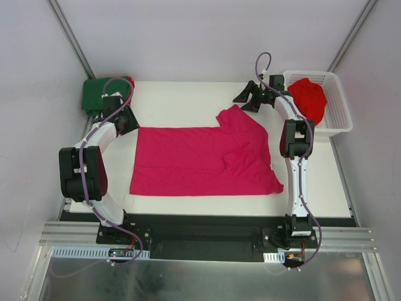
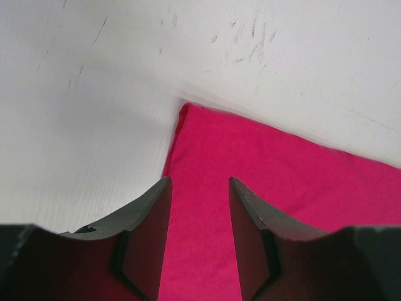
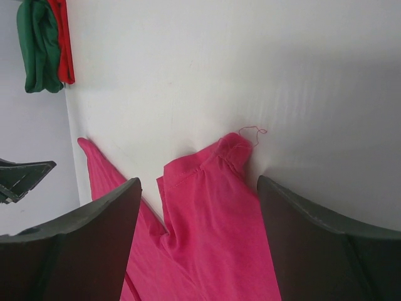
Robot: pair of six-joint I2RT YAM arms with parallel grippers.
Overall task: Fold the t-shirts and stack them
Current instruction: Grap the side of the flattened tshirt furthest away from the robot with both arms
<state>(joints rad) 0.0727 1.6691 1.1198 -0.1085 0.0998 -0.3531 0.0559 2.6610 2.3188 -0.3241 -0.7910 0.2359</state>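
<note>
A magenta-pink t-shirt [image 1: 200, 162] lies spread flat on the white table [image 1: 182, 103], one sleeve [image 1: 237, 118] sticking out toward the far side. My left gripper [image 1: 130, 120] hovers over the shirt's far left corner [image 2: 188, 116], jaws apart, with flat cloth [image 2: 250, 169] showing between the fingers [image 2: 153, 216]. My right gripper [image 1: 249, 100] stands wide open above the sleeve [image 3: 213, 188], holding nothing. A folded dark green t-shirt [image 1: 99, 94] sits at the far left corner with a red one [image 1: 130, 81] beside it. Another red t-shirt [image 1: 310, 99] is bunched in the basket.
The white lattice basket [image 1: 338, 116] stands at the table's far right edge. Grey walls close in on the left and right. In the right wrist view the green shirt [image 3: 37, 44] and the red one [image 3: 62, 37] lie at the table's corner, with the left gripper [image 3: 22, 179] at the frame's edge.
</note>
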